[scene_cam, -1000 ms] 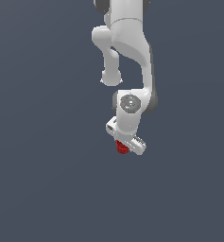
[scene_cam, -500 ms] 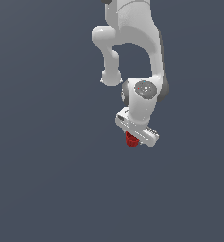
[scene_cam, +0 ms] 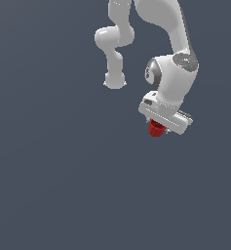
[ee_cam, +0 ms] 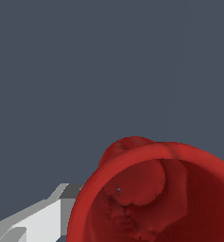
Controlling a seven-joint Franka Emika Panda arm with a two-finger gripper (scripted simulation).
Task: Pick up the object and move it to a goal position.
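Note:
The object is a small dark red ribbed cup. It hangs under the white gripper in the exterior view, held off the grey ground. The gripper is shut on it; the fingers themselves are mostly hidden by the hand's body. In the wrist view the object fills the near corner, its open rim and hollow inside facing the camera, with one white finger beside it.
The white arm reaches down from above, its shoulder joint to the exterior view's left. A plain dark grey surface lies all around.
The arm has carried the red object toward the exterior view's right and slightly up, still gripped. The wrist has tilted further.

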